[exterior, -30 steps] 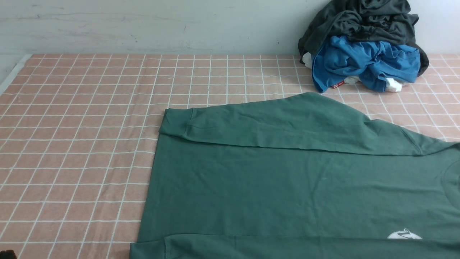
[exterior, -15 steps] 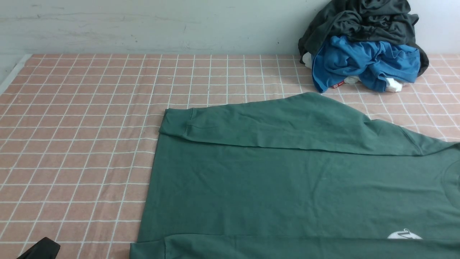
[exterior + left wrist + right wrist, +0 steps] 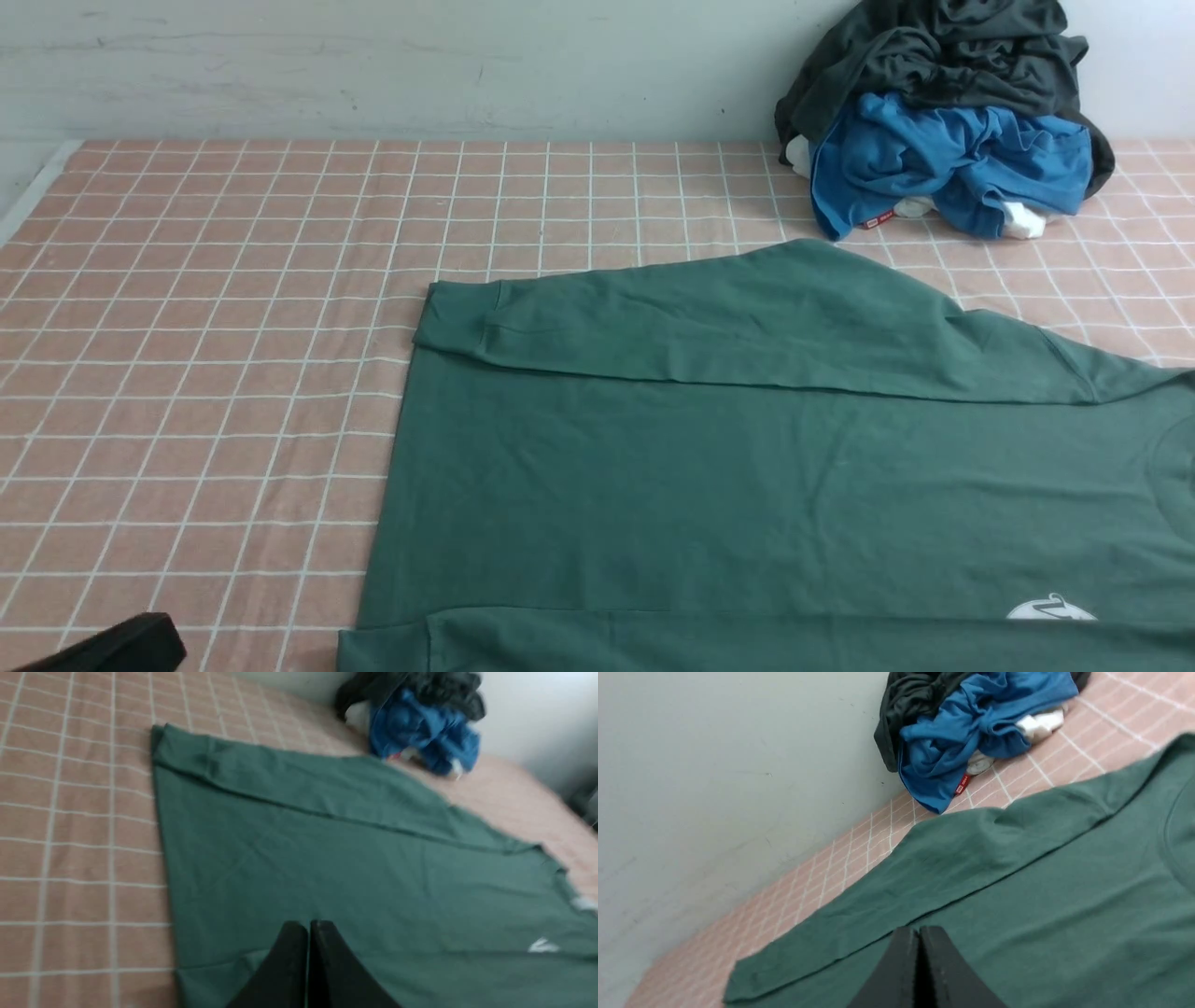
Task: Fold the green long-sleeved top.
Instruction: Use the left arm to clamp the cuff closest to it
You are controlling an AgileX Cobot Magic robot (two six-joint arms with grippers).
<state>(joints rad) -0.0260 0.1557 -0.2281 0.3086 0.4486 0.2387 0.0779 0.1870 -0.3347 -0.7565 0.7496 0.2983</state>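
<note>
Since the earlier frame, the left gripper (image 3: 309, 926) has come further into the front view at its near left corner, dark tip slanting toward the cloth; the garments lie unchanged.

Near edge of the table (image 3: 215, 373): left gripper just off the hem end of the green long-sleeved top (image 3: 607, 485), jaws together, nothing between them. Right gripper (image 3: 920, 933) shows only in its wrist view, in front of the green fabric; jaws likewise together and empty.

The top lies flat, sideways, from the middle of the table toward the right edge, its neck end running out of the front view. Near sleeve is laid across the body along the near side, covering part of the white chest print (image 3: 1052, 609). Far sleeve is folded in along the far side of the body, cuff toward the hem. Faint creases on the body.

Far right part of the table, by the pale wall (image 3: 420, 70): heap of clothes, a bright blue garment (image 3: 952, 159) with a dark grey-black garment (image 3: 971, 56) over it, white cloth (image 3: 1022, 221) poking out beneath, and a small red tag (image 3: 877, 220). The heap sits just beyond the far sleeve, crowding that side.
</note>
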